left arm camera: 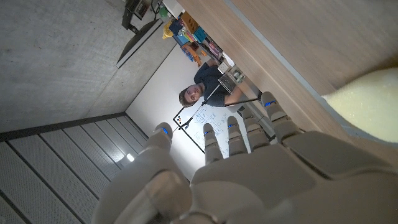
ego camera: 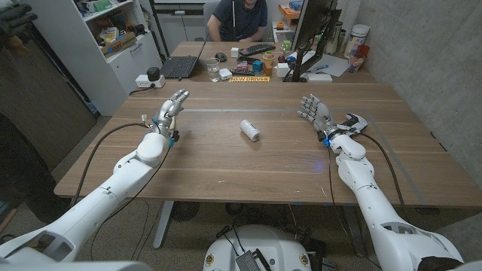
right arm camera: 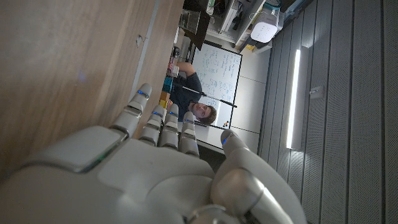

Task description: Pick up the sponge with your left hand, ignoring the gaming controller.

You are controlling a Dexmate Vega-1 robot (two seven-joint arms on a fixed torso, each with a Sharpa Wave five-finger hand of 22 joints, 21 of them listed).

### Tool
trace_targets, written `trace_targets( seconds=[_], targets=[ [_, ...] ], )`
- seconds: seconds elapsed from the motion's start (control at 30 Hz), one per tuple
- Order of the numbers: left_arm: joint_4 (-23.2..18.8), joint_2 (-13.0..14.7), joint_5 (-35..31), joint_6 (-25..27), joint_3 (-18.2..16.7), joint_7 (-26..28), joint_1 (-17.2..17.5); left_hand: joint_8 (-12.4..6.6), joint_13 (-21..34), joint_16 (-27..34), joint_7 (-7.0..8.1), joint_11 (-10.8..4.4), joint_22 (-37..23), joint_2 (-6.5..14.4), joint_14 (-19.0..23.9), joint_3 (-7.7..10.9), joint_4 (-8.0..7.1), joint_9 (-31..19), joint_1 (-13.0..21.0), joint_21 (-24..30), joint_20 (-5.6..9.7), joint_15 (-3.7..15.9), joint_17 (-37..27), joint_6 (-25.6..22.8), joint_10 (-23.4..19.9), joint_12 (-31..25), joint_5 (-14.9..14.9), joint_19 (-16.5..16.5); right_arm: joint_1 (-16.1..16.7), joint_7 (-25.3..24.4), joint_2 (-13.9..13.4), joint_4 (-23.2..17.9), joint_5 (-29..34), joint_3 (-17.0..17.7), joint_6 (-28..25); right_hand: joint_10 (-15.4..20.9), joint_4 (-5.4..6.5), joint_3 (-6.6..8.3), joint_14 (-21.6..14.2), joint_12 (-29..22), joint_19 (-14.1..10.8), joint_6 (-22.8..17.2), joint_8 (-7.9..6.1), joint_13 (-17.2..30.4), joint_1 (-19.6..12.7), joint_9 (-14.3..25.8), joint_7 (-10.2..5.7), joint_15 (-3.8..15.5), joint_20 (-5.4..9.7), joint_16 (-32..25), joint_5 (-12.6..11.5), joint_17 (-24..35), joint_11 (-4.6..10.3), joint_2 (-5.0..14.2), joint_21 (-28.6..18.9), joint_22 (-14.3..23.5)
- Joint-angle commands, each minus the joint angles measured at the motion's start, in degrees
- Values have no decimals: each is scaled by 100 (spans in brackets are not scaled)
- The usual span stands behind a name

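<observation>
Sponge? Middle of the table [ego camera: 226, 162] has just a small white cylinder [ego camera: 250, 130], probably light, stiff and prone to rolling, so pinch across its sides. Left hand [ego camera: 170, 111] and right hand [ego camera: 315, 111] are well apart from it, fingers spread, holding nothing.

White cylinder [ego camera: 250, 130] lies on its side near middle of wooden counter [ego camera: 226, 162]. Beyond far edge stands second desk [ego camera: 226, 64] with open black laptop [ego camera: 181, 66], keyboard [ego camera: 256, 50], yellow sign "NEW DRIVER" [ego camera: 249, 78], small boxes and jars. Person in dark shirt [ego camera: 237, 19] sits behind that desk. Dark monitor [ego camera: 312, 30] stands on its right side. White shelf unit [ego camera: 113, 38] at left. Whiteboard [right arm camera: 214, 68] shows behind person.
</observation>
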State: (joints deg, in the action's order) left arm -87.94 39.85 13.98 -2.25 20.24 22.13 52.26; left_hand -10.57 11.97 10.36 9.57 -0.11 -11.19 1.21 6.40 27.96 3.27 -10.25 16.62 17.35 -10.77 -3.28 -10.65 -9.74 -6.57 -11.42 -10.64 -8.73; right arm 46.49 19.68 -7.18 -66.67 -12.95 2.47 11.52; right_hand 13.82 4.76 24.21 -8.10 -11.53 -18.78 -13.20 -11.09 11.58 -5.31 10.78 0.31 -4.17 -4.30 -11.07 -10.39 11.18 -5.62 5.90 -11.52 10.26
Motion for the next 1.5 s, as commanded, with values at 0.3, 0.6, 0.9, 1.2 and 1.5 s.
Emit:
trace_targets(
  seconds=[0.3, 0.6, 0.9, 1.2, 1.5],
  targets=[
    [-855, 644, -946, 1180, -370, 772, 285, -43, 11, 5, 202, -76, -14, -96, -63, 18, 157, -22, 132, -35, -58, 23, 2, -37, 20, -27, 33, 42, -49, -56, -5, 33, 92, -83, 57, 15, 8, 6, -54, -23, -41, -39, -19, 27, 32, 30, -14, 0, 0, -41, -19, 23, 23, -45, -41, 15],
    [-1288, 948, -1552, 1998, -313, 906, 261, -38, 6, 16, 292, -105, -5, -168, -108, 42, 336, -30, 302, -45, -5, 63, 9, 6, 40, -46, 46, -9, -104, -3, 32, 172, 99, -129, 181, 24, 14, -6, -53, -27, -43, -38, -19, 27, 50, 30, -10, -2, -6, -42, -21, 25, 4, -65, -42, 15],
    [-1761, 1229, -2218, 3126, -169, 873, 163, -50, 6, 20, 300, -158, 20, -229, -138, 83, 532, -42, 561, -36, 17, 128, 20, 38, 16, -76, 15, -149, -112, 33, 45, 216, 87, -139, 263, 20, 21, -20, -50, -25, -40, -38, -20, 27, 69, 30, -9, -2, -9, -43, -22, 28, -4, -82, -41, 15],
    [-2084, 1457, -2565, 4111, -10, 479, -12, -14, 3, -37, 299, -222, 54, -416, -493, 32, 631, -52, 907, -214, -151, 36, 31, 244, 331, -5, -63, 16, -79, 23, 37, 161, 94, -157, 339, 21, 32, -36, -51, -25, -38, -38, -20, 27, 95, 31, -3, -3, -15, -46, -25, 31, 3, -101, -40, 15],
    [-1988, 1357, -2540, 4407, -37, 431, -138, 50, 1, -26, 298, -208, 51, -798, -817, -259, 550, -52, 877, -412, -169, -80, 23, 674, 815, 61, -147, 241, -67, 31, 7, 161, 86, -178, 406, 18, 42, -52, -49, -24, -39, -39, -21, 27, 119, 30, -13, -2, -17, -46, -31, 32, -6, -119, -40, 15]
  ],
)
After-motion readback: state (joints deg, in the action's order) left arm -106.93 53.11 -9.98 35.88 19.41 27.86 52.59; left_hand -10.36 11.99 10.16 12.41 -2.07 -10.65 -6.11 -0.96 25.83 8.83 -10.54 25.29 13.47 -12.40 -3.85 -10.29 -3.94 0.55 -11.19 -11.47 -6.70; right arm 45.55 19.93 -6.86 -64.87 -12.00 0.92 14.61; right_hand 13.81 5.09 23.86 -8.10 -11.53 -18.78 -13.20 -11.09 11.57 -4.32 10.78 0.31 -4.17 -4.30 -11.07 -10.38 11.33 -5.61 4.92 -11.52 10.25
